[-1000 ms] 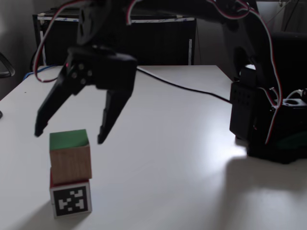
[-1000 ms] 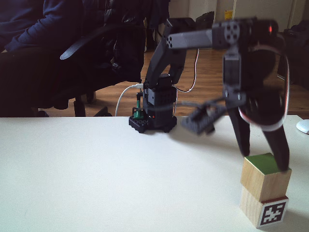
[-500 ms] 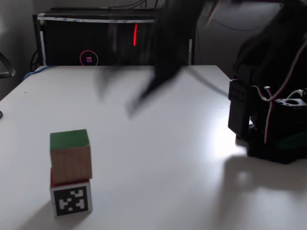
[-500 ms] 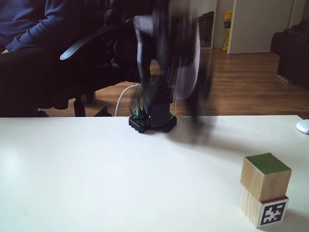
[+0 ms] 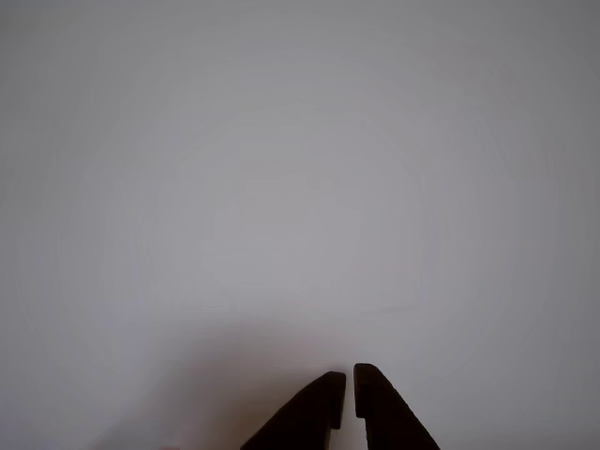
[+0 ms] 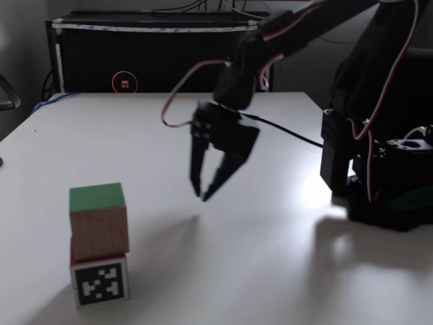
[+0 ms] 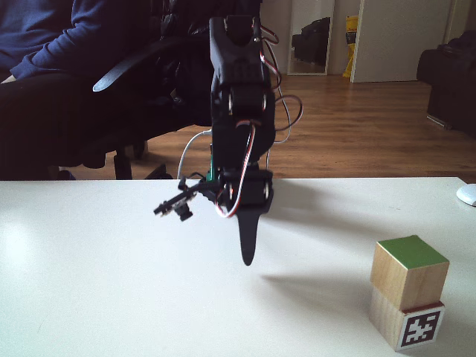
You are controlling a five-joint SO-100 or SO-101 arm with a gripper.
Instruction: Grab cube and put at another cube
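Bare white tabletop [image 6: 270, 223] lies open around the end effector [image 6: 200, 196], which hangs above it, jaws nearly pressed together and holding nothing. Well apart, near the front edge, the cube [image 6: 99, 221], green face up, sits stacked on another cube [image 6: 100, 279]. A dark cabinet [image 6: 135, 57] stands behind.

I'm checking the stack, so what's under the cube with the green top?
The green-topped cube sits on another cube, whose front shows a black-and-white marker with a red edge above. Its top face is covered.
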